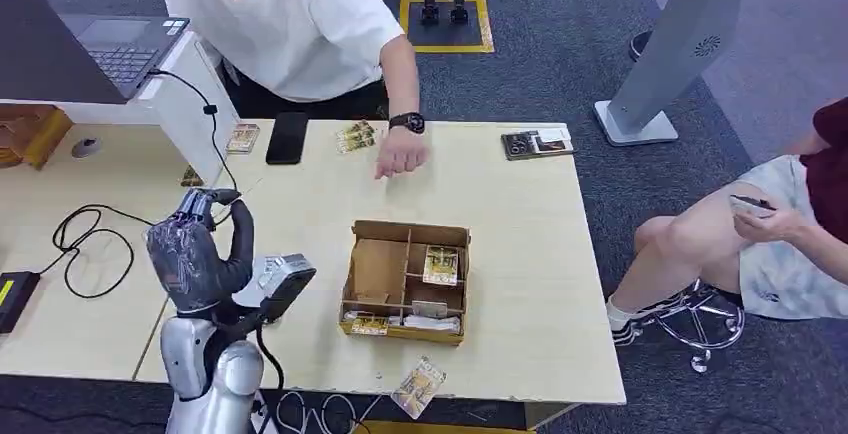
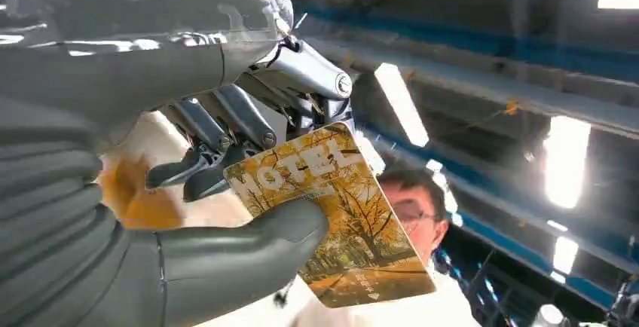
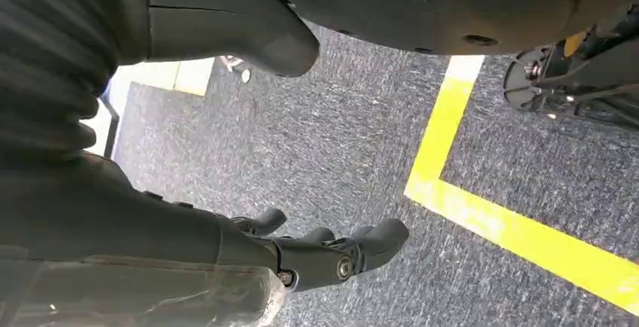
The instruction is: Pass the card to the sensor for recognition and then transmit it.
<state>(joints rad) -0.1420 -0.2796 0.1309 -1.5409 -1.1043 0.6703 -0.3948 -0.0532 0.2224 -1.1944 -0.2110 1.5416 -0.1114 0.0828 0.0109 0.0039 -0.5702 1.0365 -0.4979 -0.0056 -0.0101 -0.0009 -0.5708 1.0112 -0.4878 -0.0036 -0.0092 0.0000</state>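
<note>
Head view: the left hand (image 1: 195,249) is raised over the near left part of the pale worktop (image 1: 520,254), back of the hand toward the camera, just beside the grey sensor (image 1: 283,282) mounted on its wrist. The card itself is hidden behind the hand here. A cardboard box (image 1: 406,279) with compartments sits mid-worktop, a few cards in its slots, and one loose card (image 1: 419,386) lies at the near edge. A person in a white shirt (image 1: 290,14) leans in from the far side, a hand (image 1: 401,154) resting on the worktop.

Left wrist view: the card (image 2: 339,214), yellow with autumn trees and the word HOTEL, is pinched between the thick thumb and the darker fingers (image 2: 226,127). Its long axis runs out and away from the palm, the free short end pointing toward the person's side.

Right wrist view: the right hand (image 3: 316,255) hangs above grey carpet (image 3: 354,139) with a yellow line (image 3: 482,214), fingers loosely curled and holding nothing.
</note>
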